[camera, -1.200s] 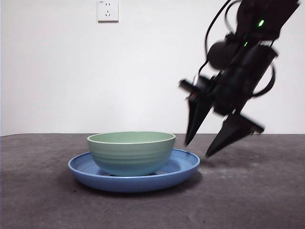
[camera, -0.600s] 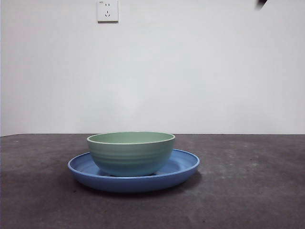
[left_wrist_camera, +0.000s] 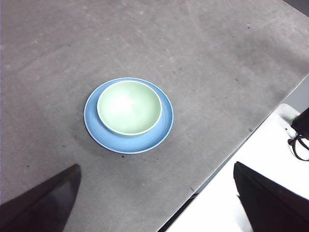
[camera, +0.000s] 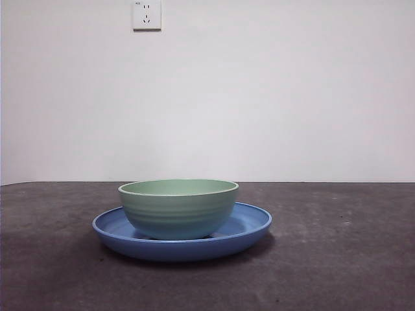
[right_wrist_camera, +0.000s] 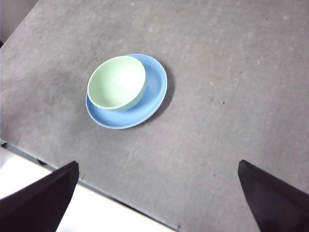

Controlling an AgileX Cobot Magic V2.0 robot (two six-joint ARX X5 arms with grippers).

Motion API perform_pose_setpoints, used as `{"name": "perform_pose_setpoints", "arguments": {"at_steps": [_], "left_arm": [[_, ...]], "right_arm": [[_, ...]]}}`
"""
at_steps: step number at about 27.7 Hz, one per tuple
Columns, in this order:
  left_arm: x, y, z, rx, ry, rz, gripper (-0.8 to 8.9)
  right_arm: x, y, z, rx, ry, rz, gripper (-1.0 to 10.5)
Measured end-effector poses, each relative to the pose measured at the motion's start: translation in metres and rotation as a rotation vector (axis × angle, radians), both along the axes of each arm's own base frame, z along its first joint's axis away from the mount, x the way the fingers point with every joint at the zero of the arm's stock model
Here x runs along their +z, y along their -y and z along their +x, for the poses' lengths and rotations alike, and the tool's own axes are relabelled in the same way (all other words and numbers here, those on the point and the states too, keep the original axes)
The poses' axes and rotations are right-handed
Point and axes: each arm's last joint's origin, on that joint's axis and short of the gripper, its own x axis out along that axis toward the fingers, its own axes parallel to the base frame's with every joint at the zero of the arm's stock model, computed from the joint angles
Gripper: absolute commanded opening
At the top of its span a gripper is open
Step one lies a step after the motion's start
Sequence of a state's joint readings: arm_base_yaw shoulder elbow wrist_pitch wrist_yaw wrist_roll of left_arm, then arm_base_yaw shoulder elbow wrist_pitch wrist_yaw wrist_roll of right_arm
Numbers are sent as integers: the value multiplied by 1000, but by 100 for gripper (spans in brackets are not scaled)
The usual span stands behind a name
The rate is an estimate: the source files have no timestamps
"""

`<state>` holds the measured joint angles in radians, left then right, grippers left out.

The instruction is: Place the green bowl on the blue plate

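Table [camera: 337, 259]: nothing on it but the stack, as far as you could see. Blue plate [camera: 249, 227] sat flat on it w/ the green bowl [camera: 178, 207] upright inside, slightly off-center per the wrist views, base on the plate floor, nothing gripping it. Left gripper [left_wrist_camera: 154, 203] and right gripper [right_wrist_camera: 157, 198] were both high above and well apart from the stack, jaws spread wide, empty. Looked to me like placement was done; nothing left except maybe parking the arms.

A pale mint-green glossy ridged bowl [camera: 178, 207] sits upright inside a wide, shallow glossy blue plate [camera: 249, 228], seemingly slightly left of its centre, on the dark grey desk [camera: 337, 259]. A white wall socket [camera: 146, 14] hangs above.
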<state>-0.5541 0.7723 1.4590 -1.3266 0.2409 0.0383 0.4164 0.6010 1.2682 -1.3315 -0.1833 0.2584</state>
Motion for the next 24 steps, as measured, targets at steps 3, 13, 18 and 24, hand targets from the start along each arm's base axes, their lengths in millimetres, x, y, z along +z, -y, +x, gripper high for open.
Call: {"name": "perform_pose_setpoints", "arguments": {"at_steps": [3,13,18,24], "left_arm": [[0,0,0,0,0,0,332],[0,0,0,2,4,-5,28],[0,0,0,2,4,-5,28],[0,0,1,10,1,-4,28]], "right_arm": [[0,0,0,1,0,0,426],[0,0,0,1,1,0,34],[0,0,0,1,1,0,34],[0,0,0,1,1,0,34]]}}
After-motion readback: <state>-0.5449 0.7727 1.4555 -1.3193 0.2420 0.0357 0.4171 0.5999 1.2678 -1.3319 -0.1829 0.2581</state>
